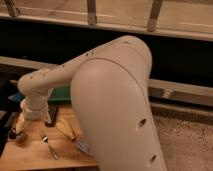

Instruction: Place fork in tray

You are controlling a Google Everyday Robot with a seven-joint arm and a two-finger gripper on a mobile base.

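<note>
We note the gripper [40, 118] just beside the tray [60, 93], fingers spread wide, holding nothing; the fork [50, 148] lies apart from the tray.

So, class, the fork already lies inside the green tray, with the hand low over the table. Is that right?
No. The camera view shows the fork lying on the wooden table, outside the green tray, not inside it. The hand is also not low over the table.

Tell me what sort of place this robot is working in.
Probably an indoor lab or office test area: a wooden table holding a fork and green tray, a railing behind, the gripper hanging over the table near the tray.
</note>
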